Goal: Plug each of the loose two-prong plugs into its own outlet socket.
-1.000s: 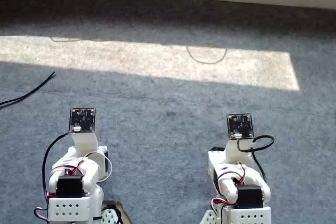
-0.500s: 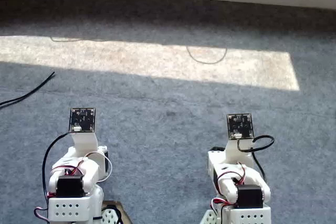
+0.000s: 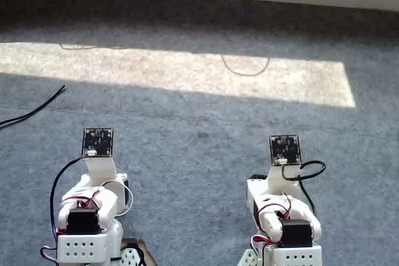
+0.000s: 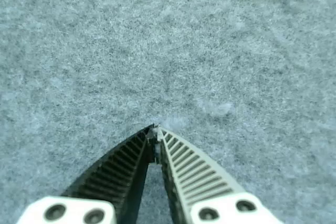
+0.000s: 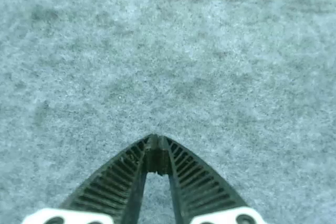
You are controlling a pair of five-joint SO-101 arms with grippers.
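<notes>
From high up, we saw a grey, fuzzy tabletop point(image 3: 187, 147) with a bright strip of sun point(image 3: 156, 70) across its far part. Two white arms sat folded up at the near edge, one arm point(image 3: 87, 213) well apart from the other arm point(image 3: 283, 216). We could not tell which arm was the left one. Each had a small black square board on top, one board point(image 3: 98, 142) and another board point(image 3: 284, 149). A black cable point(image 3: 31, 111) lay on the tabletop out past the first arm, and a thin loop of wire point(image 3: 246, 66) lay in the sunny strip. In the left wrist view, the left jaws, one black and one pale, pointed at the grey fuzz. Their tips touched, so they were closed tight, and they held nothing. In the right wrist view, the right jaws were both black. Their tips were pressed together too, with nothing between them. We could not tell where the plugs or the sockets were.
</notes>
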